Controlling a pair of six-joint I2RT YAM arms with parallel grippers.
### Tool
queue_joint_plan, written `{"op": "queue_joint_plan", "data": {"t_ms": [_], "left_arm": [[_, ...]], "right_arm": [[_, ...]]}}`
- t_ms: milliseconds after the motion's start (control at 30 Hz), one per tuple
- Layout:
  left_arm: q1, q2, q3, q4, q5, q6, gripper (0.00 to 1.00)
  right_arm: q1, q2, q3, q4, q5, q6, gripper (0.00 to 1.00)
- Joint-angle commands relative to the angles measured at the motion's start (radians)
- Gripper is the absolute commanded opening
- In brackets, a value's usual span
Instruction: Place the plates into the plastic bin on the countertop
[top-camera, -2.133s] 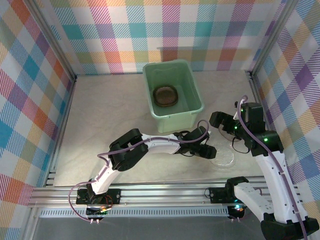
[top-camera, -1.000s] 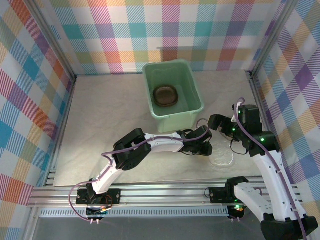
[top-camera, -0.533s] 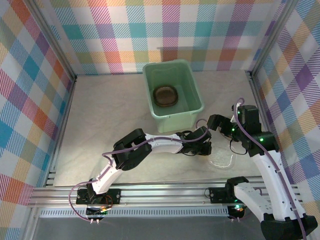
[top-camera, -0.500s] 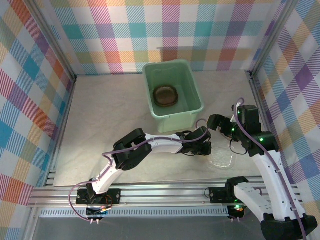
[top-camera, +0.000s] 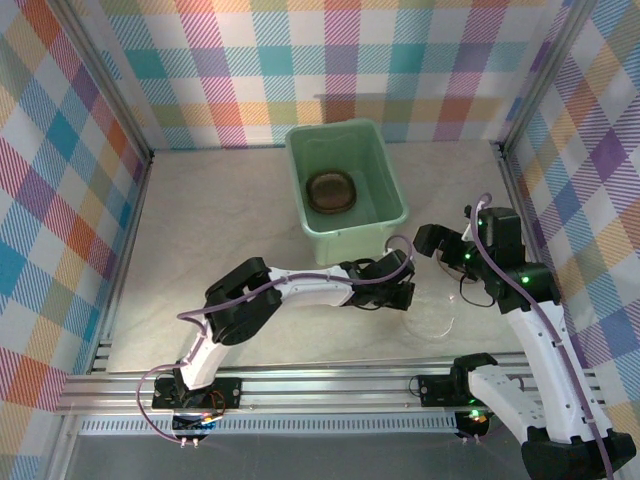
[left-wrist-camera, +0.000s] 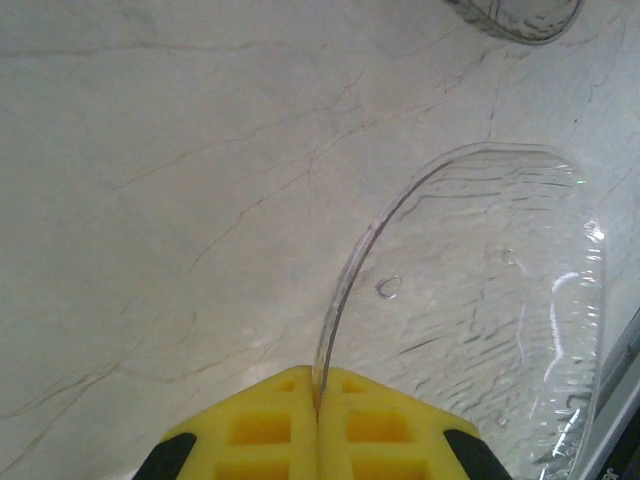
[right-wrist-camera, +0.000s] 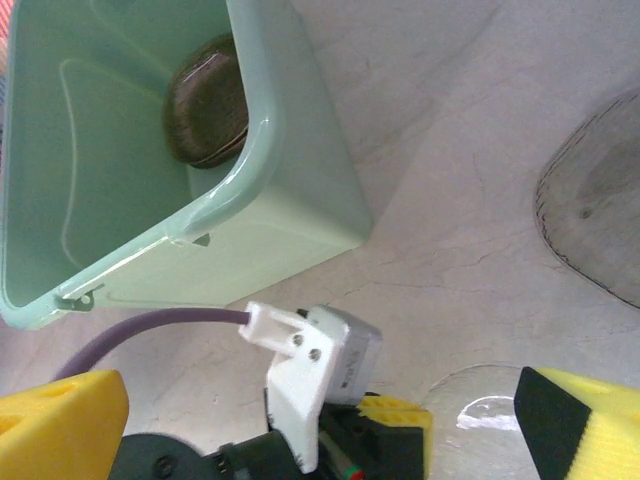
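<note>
The mint-green plastic bin (top-camera: 385, 190) stands at the back of the beige countertop (top-camera: 220, 240) with a stack of brown plates (top-camera: 331, 190) inside. In front of it my left gripper (top-camera: 405, 298) is shut on the rim of a clear plate (top-camera: 432, 318). In the left wrist view the yellow fingers (left-wrist-camera: 262, 425) pinch that rim, and the clear plate (left-wrist-camera: 480, 320) stands tilted off the stone. My right gripper (top-camera: 430, 241) hovers open just right of the bin's near corner. Its yellow fingers (right-wrist-camera: 60, 420) stand far apart, with the left gripper (right-wrist-camera: 395, 425) below them.
A second, smoky-tinted plate (right-wrist-camera: 600, 210) lies on the countertop to the right of the held one, and its edge also shows in the left wrist view. Plaid walls (top-camera: 60, 200) close in three sides. An aluminium rail (top-camera: 300, 385) runs along the near edge.
My left gripper has closed on the clear plate's rim and pulled it a little left and up, tilting it off the countertop. The right gripper has barely shifted.
</note>
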Motion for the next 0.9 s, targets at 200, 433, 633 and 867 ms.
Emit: {"op": "queue_joint_plan", "data": {"t_ms": [200, 433, 633, 867], "left_arm": [[-0.018, -0.208, -0.043, -0.163, -0.126, 0.116, 0.0], [-0.006, -0.311, -0.024, -0.272, -0.187, 0.148, 0.0], [0.067, -0.401, -0.016, -0.292, -0.098, 0.13, 0.0], [0.192, -0.467, 0.083, -0.374, 0.001, 0.155, 0.0]], "right_arm": [[-0.009, 0.071, 0.076, 0.05, -0.109, 0.005, 0.99], [-0.009, 0.116, 0.183, 0.043, -0.153, -0.053, 0.99], [-0.009, 0.215, 0.365, -0.042, -0.23, -0.089, 0.96], [-0.009, 0.31, 0.542, -0.128, -0.263, -0.164, 0.92]]}}
